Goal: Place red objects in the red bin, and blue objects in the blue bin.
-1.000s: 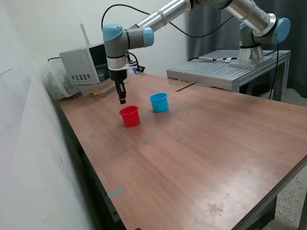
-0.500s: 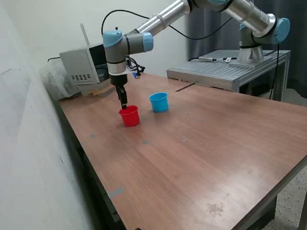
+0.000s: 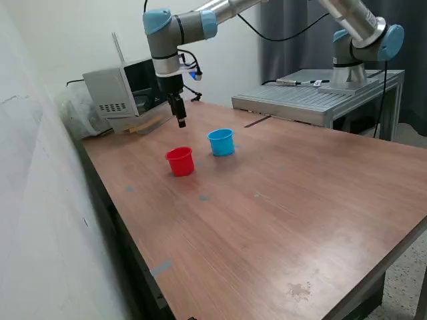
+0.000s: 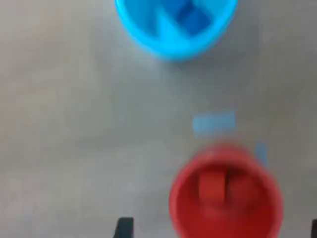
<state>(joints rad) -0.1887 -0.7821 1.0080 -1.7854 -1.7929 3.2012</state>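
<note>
Wooden table (image 3: 280, 200) has no loose cubes; red cup (image 3: 180, 161) and blue cup (image 3: 221, 142) look filled. Gripper (image 3: 180, 121) hangs above, open and empty. Sorting seems finished.

The exterior view is evenly and softly lit, bright enough that the worktop (image 3: 280, 200) shows its wood grain clearly, with a pale sheen across its near right part. Shadows are faint: a soft dark patch lies beside the red bin (image 3: 180, 161) and the blue bin (image 3: 221, 142). That view is sharp. The wrist view is heavily blurred throughout; both cups have smeared rims, and the cubes inside them read as vague blocks.
</note>
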